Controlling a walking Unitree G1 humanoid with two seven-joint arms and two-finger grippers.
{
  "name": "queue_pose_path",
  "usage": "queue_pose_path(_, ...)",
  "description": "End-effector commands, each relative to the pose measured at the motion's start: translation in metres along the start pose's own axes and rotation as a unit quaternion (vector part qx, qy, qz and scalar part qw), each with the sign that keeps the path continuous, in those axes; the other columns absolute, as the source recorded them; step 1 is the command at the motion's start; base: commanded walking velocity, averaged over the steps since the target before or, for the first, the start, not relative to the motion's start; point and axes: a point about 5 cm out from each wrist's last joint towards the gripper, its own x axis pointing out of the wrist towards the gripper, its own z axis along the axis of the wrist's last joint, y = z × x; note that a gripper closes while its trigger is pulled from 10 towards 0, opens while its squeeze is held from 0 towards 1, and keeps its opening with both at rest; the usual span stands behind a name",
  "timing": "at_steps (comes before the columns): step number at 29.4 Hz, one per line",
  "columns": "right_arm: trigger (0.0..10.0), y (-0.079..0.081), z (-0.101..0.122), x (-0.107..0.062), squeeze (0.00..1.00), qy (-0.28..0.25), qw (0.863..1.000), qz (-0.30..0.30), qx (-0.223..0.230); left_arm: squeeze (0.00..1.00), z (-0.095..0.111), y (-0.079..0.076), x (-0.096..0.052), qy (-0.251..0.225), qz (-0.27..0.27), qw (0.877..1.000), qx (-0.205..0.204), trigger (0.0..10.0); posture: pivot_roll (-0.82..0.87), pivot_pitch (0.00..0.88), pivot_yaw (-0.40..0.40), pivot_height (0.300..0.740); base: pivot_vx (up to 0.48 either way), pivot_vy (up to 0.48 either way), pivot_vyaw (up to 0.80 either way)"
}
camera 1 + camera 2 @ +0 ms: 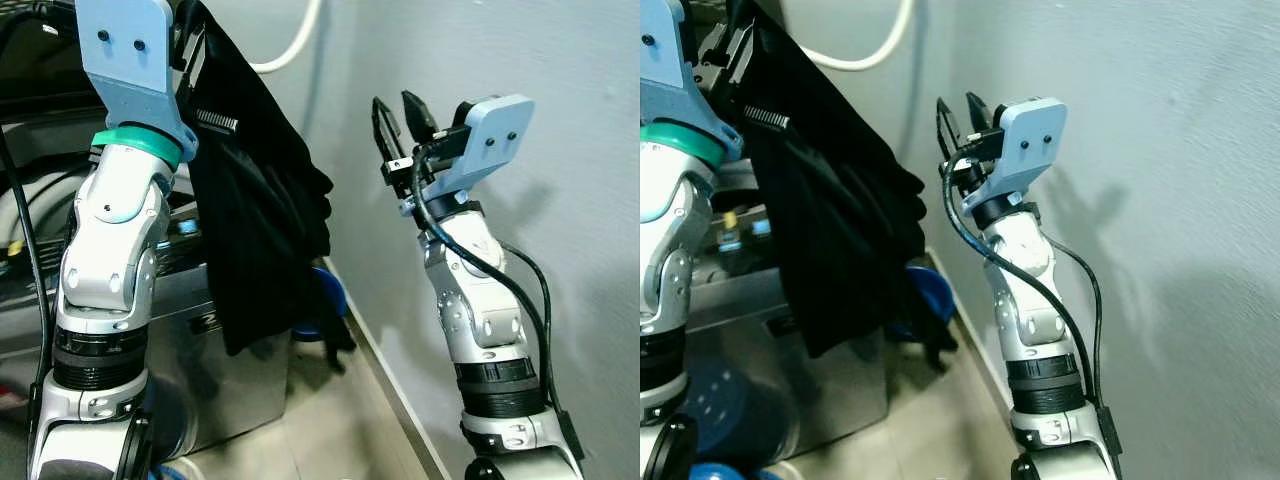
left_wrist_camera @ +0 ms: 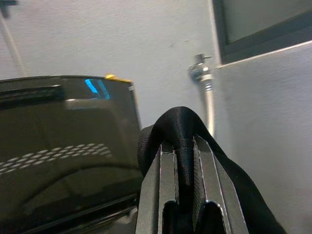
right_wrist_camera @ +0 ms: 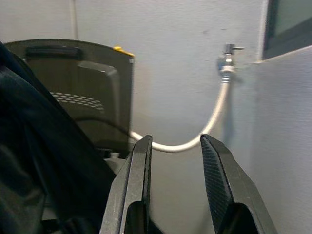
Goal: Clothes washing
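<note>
A black garment, soft and limp, is clamped in the left pincer at upper left; the right pincer is held apart, empty.

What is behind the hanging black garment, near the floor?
Behind the black garment, held by the left claw, a blue round object peeks out. The cloth covers most of it, so its identity stays unclear.

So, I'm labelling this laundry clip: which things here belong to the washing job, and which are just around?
Part of the job:
- black garment, hanging from the shut left pincer
- washing machine with its raised lid
- right pincer, open, holding nothing

Just around:
- white hose and wall tap
- blue basin on the floor
</note>
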Motion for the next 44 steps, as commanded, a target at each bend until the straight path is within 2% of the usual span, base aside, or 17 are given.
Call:
queue_pose_path(1,10.0,-0.003,-0.004,-0.004,0.0,0.013,1.0,-0.001,0.001,0.0,0.008,0.002,0.001,-0.029,0.011,1.0,0.004,10.0,0.02,0.013,-0.012,0.74,0.0,0.0,0.8)
queue_pose_path(20,10.0,-0.004,-0.005,-0.005,0.0,0.02,1.0,-0.003,0.011,0.0,0.002,0.005,0.0,-0.016,0.021,1.0,-0.011,10.0,0.03,0.015,-0.018,0.74,0.0,0.0,0.8)
queue_pose_path(25,10.0,-0.01,-0.006,-0.006,0.0,0.021,0.999,-0.026,0.029,0.0,0.0,0.006,0.0,-0.009,0.025,0.999,-0.019,10.0,0.02,0.022,-0.016,0.74,0.0,0.0,0.0)
queue_pose_path(35,10.0,-0.012,-0.006,-0.006,0.0,0.024,0.999,-0.032,0.025,0.0,-0.002,0.007,-0.001,-0.006,0.028,0.999,-0.023,10.0,0.02,0.03,-0.017,0.74,0.0,0.456,0.0)
queue_pose_path(44,10.0,-0.013,-0.006,-0.007,0.0,0.025,0.999,-0.037,0.023,0.0,-0.003,0.005,-0.001,-0.006,0.022,1.0,-0.012,10.0,0.02,0.031,-0.013,0.74,0.0,0.0,0.0)
